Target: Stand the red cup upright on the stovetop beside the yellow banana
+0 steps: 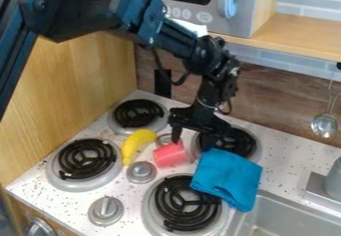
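A boxy silver microwave (245,12) stands on the far pale wooden shelf (307,32). A round metal ladle (324,125) hangs far right.

So there's a grey microwave (234,10) on a wooden shelf (303,35) — pale tile wall (309,3) behind, wood-look panel (273,95) below.

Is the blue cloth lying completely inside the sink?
No, the blue cloth is spread on the stovetop, partly over a front burner, with its lower corner at the edge of the sink.

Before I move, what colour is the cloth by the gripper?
The cloth is plain bright blue, seen best in the camera view.
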### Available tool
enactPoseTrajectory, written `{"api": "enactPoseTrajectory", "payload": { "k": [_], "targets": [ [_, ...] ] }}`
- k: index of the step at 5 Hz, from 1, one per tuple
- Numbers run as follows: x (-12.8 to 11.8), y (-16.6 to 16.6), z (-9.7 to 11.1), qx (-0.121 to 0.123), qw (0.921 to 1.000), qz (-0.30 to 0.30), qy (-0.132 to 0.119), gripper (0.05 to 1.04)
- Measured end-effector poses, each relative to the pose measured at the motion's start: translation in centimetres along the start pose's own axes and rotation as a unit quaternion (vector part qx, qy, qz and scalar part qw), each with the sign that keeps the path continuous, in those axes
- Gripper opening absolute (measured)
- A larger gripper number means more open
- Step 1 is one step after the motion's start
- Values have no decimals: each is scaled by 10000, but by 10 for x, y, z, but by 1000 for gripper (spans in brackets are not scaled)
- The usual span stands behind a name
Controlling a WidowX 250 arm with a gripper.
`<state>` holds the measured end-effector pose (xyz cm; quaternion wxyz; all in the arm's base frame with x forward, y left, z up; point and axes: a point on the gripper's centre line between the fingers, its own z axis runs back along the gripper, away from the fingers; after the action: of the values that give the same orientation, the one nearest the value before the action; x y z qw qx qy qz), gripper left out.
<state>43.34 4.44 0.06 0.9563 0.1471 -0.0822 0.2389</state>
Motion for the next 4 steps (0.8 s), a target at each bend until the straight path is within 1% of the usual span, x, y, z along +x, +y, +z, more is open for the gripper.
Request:
{"api": "enactPoseTrajectory", "payload": {
  "k": [1, 2, 3, 4],
  "targets": [
    [2, 6, -14, 114, 9999, 46, 89, 1000],
    [-1, 8, -21, 217, 9996, 96, 172, 1000],
    [2, 16, -23, 237, 9993, 210, 190, 1000],
    [1, 23, -29, 240, 9991, 264, 228, 943]
  ]
}}
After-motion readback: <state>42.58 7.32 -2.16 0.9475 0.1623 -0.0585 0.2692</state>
